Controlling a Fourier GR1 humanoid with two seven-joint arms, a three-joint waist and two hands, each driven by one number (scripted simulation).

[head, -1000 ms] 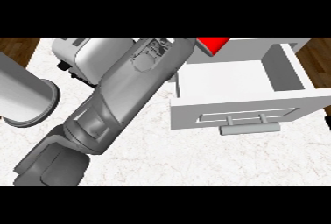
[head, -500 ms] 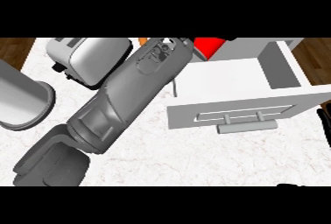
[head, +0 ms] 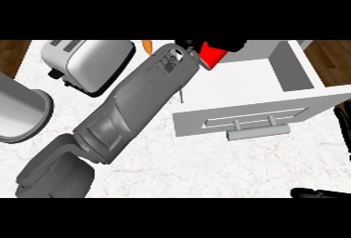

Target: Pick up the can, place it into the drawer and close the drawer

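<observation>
The robot's left hand [head: 205, 46], black fingers [head: 230, 45] curled round a red cylindrical can [head: 212, 55], holds it above the open white drawer's [head: 257, 122] rear corner, beside the silver toaster [head: 89, 62] on the marble surface [head: 198, 162]

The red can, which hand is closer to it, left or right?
Left. The left hand is curled around the red can above the open drawer; the right hand is far off at the lower right edge.

Counter [head: 205, 162]: white marbled top. On it: silver toaster [head: 89, 62], far left; grey cylindrical vessel [head: 17, 114], left edge; white open drawer unit [head: 260, 100], right; small orange item [head: 149, 45], far edge beside toaster.
</observation>
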